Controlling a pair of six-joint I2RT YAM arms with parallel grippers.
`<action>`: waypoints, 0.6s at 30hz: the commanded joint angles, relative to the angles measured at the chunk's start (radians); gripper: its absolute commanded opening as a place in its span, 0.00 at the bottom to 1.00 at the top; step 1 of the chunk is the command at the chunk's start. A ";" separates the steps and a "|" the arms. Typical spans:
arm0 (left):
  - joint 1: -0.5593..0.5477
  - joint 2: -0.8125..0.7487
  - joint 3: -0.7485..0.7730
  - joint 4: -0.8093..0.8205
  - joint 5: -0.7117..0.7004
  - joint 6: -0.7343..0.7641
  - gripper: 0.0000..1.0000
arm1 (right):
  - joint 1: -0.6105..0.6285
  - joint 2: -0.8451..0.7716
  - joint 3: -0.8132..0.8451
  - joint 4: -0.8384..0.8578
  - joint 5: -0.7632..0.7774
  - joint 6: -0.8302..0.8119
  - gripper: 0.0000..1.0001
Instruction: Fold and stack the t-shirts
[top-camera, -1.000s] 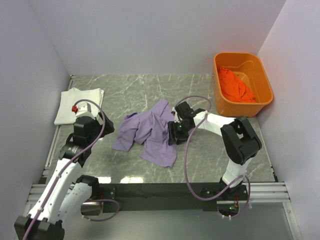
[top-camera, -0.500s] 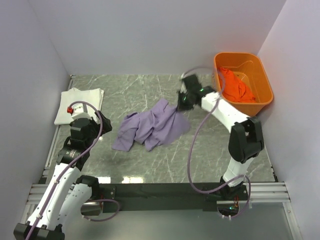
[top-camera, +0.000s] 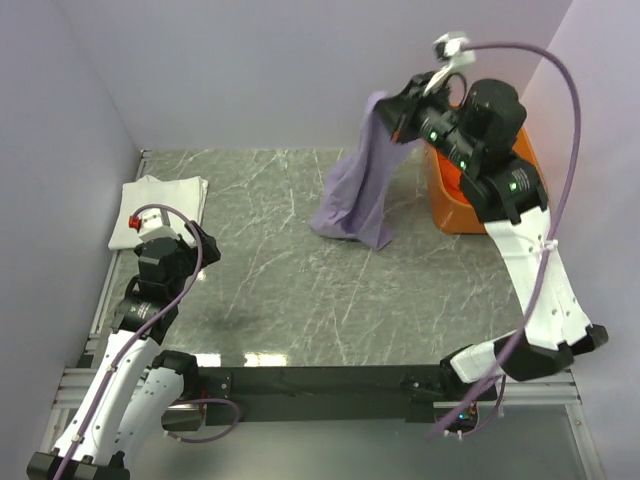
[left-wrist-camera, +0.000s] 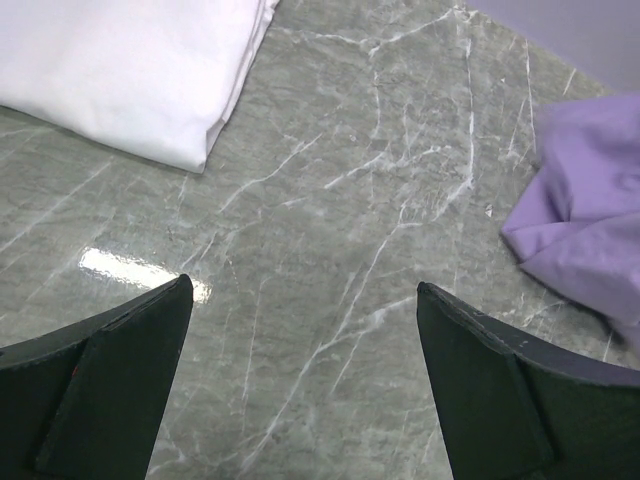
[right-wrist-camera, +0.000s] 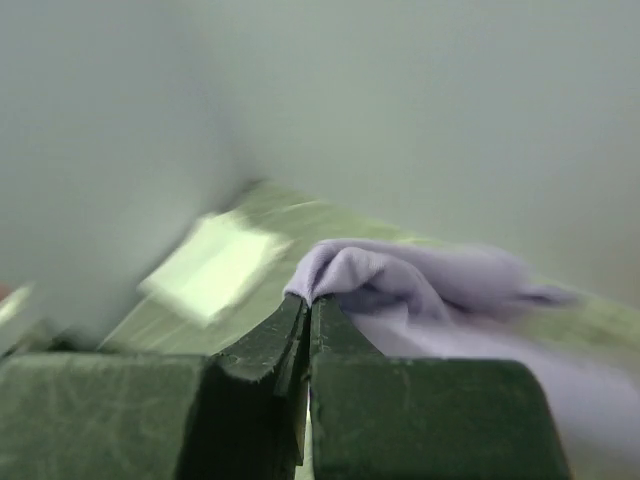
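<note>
End effector (right-wrist-camera: 308, 300), right, pinching lavender t-shirt (right-wrist-camera: 420, 272) — wrist close-up

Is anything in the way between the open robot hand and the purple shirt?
No, nothing visible. Only table lies between the left gripper and the purple shirt, which hangs from the shut right gripper.
</note>
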 joint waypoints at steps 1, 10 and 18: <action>0.000 -0.012 -0.003 0.023 -0.012 -0.003 0.99 | 0.117 0.012 -0.077 0.010 -0.253 -0.043 0.00; 0.000 -0.008 -0.005 0.010 0.009 -0.038 0.99 | 0.461 0.237 -0.314 -0.093 -0.393 0.012 0.47; -0.002 0.020 0.014 0.007 0.159 -0.030 0.99 | 0.342 0.135 -0.521 -0.099 -0.119 -0.009 0.64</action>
